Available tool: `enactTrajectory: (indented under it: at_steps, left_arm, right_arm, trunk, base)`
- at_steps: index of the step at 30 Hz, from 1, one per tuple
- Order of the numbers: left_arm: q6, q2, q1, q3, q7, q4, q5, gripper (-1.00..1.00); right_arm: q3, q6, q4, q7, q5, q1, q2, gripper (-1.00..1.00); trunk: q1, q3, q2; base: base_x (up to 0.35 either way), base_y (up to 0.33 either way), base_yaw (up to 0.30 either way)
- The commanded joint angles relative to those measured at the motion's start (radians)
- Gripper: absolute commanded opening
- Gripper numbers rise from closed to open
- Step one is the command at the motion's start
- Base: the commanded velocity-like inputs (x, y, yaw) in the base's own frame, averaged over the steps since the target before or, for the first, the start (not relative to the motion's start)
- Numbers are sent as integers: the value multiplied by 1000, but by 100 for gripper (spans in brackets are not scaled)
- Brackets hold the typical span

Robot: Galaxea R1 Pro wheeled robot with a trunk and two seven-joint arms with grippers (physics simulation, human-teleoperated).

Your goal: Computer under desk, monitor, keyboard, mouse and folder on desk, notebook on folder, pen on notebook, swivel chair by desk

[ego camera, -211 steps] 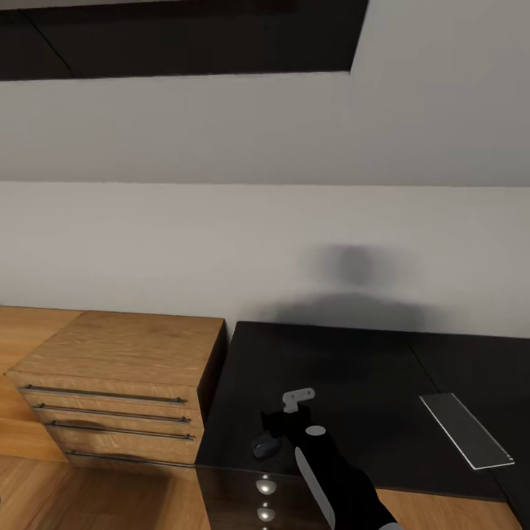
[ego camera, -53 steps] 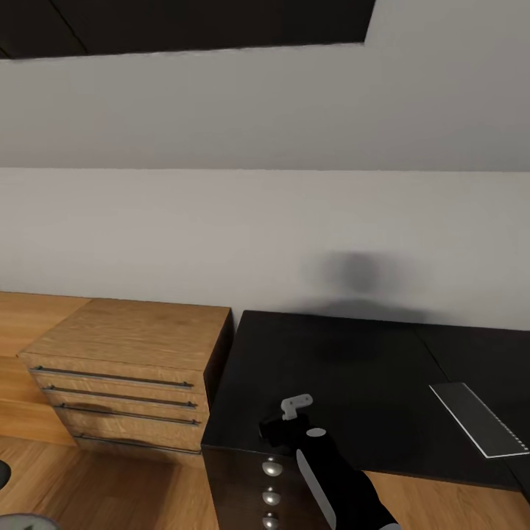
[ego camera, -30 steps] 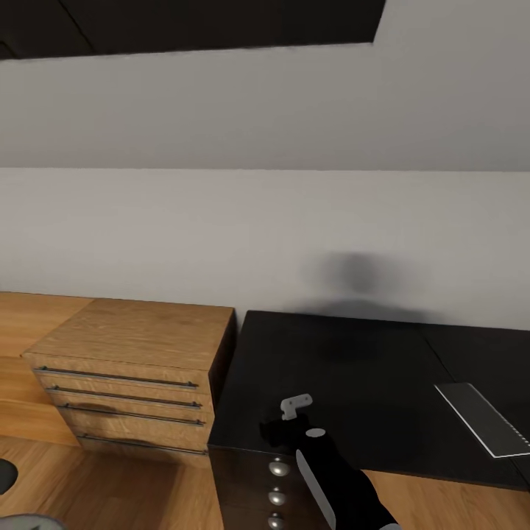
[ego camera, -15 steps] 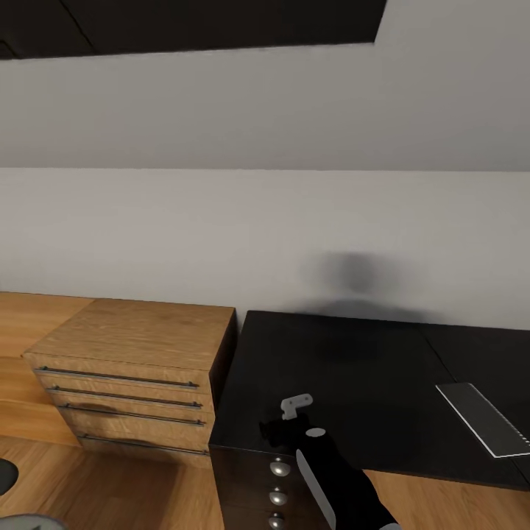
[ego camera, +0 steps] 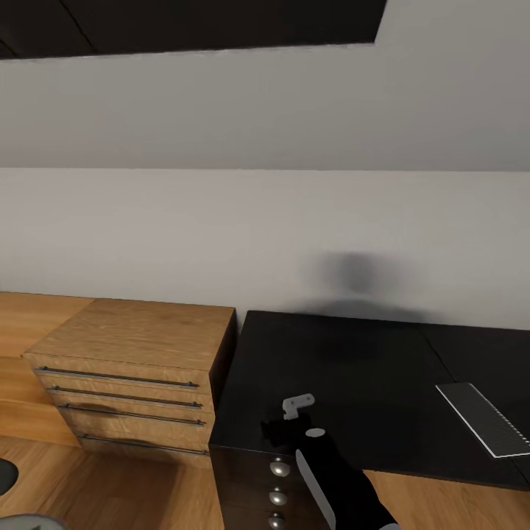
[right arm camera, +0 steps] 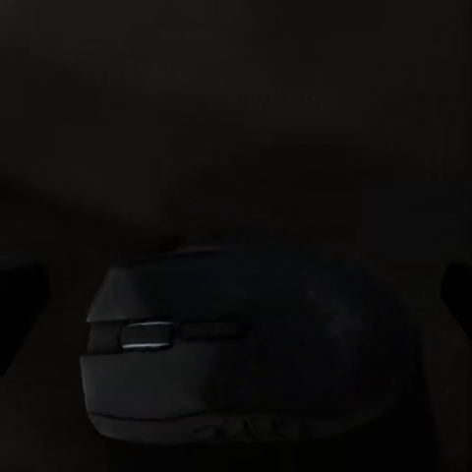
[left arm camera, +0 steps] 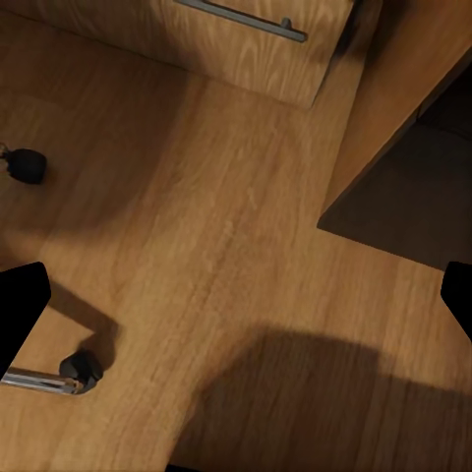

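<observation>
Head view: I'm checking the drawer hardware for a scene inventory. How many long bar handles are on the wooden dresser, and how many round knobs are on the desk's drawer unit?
Bar handles on the wooden dresser: 4
Round knobs on the desk: 3
Total: 7

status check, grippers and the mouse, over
Right gripper low at the desk's near-left corner, mouse between its fingertips, grip unconfirmed. Left gripper open over floor. Keyboard far right.
</observation>
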Motion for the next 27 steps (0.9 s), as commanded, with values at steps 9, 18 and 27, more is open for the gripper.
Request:
enactTrajectory:
  at_steps: [9,18,27]
  left_arm:
    - [-2,0,0,-7,0,0,8,100]
    - [-2,0,0,-8,0,0,9,100]
    - [-2,0,0,-7,1,0,8,100]
  right_arm:
    - [6,25,-1,-14,-7,-1,1,100]
    - [31,35,-1,-18,-6,-1,2,100]
    - [50,46,-1,-28,-6,-1,1,100]
  trunk:
    - [0,-1,-1]
    - [0,-1,-1]
    - [0,-1,-1]
  base:
    - [0,0,0]
    - [0,0,0]
    - [0,0,0]
